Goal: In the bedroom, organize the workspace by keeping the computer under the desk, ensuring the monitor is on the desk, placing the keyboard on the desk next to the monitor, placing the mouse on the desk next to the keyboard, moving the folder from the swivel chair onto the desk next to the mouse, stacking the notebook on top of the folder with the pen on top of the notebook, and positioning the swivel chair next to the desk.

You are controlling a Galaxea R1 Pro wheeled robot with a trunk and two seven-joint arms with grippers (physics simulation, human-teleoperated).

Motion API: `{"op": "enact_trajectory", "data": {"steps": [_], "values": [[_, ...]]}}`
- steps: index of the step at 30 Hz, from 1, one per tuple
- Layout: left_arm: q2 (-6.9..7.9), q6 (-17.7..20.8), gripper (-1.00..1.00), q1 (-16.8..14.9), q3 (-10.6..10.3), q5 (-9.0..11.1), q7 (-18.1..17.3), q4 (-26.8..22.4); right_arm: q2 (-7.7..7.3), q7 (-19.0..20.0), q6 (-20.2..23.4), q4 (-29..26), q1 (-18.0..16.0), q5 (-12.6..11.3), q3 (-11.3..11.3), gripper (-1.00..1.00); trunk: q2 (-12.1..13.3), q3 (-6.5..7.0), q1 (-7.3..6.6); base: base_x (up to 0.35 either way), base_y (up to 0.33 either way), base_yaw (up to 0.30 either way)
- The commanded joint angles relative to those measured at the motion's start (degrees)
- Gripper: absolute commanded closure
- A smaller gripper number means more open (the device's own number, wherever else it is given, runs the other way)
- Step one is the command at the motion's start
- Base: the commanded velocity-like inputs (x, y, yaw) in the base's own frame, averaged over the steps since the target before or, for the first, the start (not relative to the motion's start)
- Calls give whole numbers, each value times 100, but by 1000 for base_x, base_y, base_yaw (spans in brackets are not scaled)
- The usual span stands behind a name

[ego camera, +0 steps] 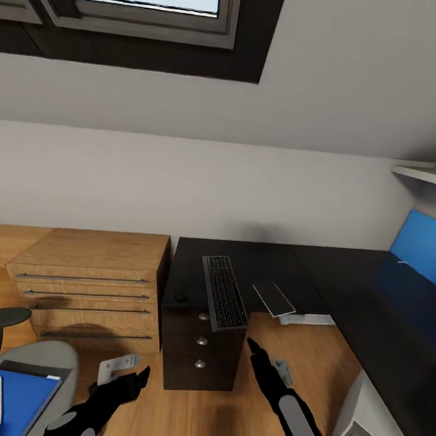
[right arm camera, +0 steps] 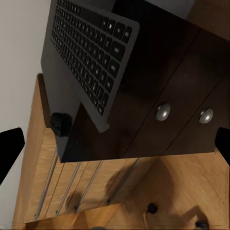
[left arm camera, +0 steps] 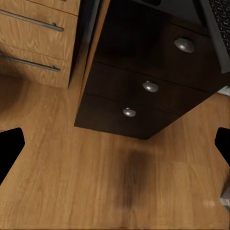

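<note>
**Keyboard overhangs worktop edge; both end effectors spread, empty**

Keyboard (ego camera: pixel 224 292) lies on the black worktop (ego camera: pixel 345 285), near end jutting past the drawer unit (ego camera: pixel 200 354). Likely light, stiff, thin: pinch the overhanging edge. Mouse (ego camera: pixel 181 295) just left. Left end effector (ego camera: pixel 135 377) and right end effector (ego camera: pixel 264 357) spread.

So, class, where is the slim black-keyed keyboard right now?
In the head view, the slim black-keyed keyboard lies on the glossy black desk, overhanging its front edge above the drawer unit, small black mouse at its left.

Keyboard (ego camera: pixel 224 292) overhanging desk (ego camera: pixel 192 269) edge
</note>
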Motion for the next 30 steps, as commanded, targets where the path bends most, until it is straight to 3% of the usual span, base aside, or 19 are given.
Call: {"op": "enact_trajectory", "data": {"steps": [1, 5, 7, 9, 10, 12, 15, 18, 30], "values": [[4, 236, -100, -1, -6, 66, 40, -17, -19, 19, 97, -4, -2, -51, -4, -100, -46, -24, 23, 0, 0, 0], [9, 756, -100, -1, -13, 75, -53, -94, -90, 28, 167, -7, -6, -69, -7, -100, -206, -96, 111, 0, 0, 0], [16, 913, -100, -1, -13, 74, -264, -135, -131, 33, 217, -8, -7, -74, -7, -100, -287, -132, 155, 0, 0, 0], [28, 987, -100, -1, -9, 74, -571, -149, -159, 37, 373, -11, -7, -88, -7, -100, -367, -168, 199, 0, 0, 0], [79, 1032, -100, -1, -7, 73, -971, -169, -193, 53, 706, -25, -8, -230, -37, -100, -407, -186, 221, 0, 0, 0], [157, 1040, -100, -1, -7, 73, -1140, -180, -229, 121, 839, -30, -8, -398, -66, -100, -487, -222, 265, 0, 0, 0], [292, 1051, -100, -1, -7, 75, -1726, -197, -300, 523, 1020, -33, -8, -677, -88, -100, -608, -276, 331, 0, 0, 0], [399, 1114, -100, -1, -7, 74, -2232, -201, -325, 882, 1085, -34, -8, -769, -94, -100, -728, -329, 397, 0, 0, 0], [439, 1298, -100, -1, -6, 73, -2397, -199, -412, 984, 867, -44, -8, -709, -149, -100, -1209, -545, 660, 0, 0, 0]]}}
